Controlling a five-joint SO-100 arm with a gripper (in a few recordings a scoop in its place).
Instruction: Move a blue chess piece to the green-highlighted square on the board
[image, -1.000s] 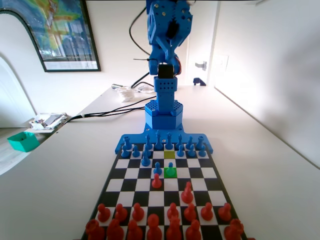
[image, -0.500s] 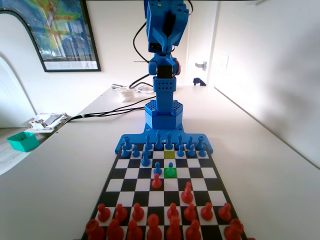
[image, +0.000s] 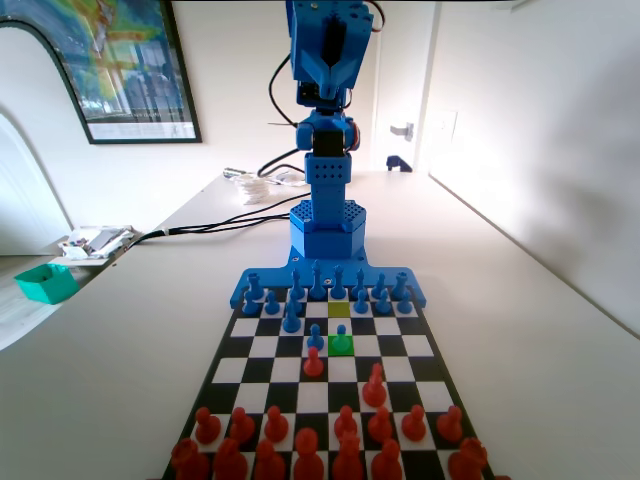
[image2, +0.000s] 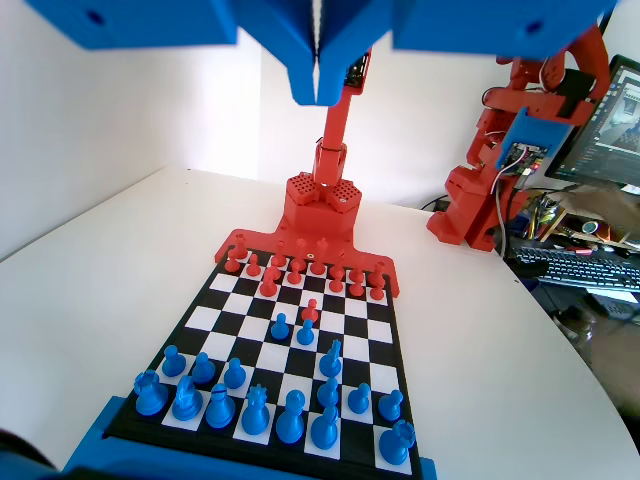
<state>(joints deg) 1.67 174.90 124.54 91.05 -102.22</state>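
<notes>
Gripper: blue two-finger gripper (image2: 316, 70) raised high over the flat black-and-white chequered board (image2: 385, 355), jaws pressed together, holding nothing.
Pawn: small blue plastic pawn (image: 341, 337) stands upright on the bright green-highlighted square (image: 342, 346), well below and ahead of the gripper.
Outlook: placement looks complete.
</notes>
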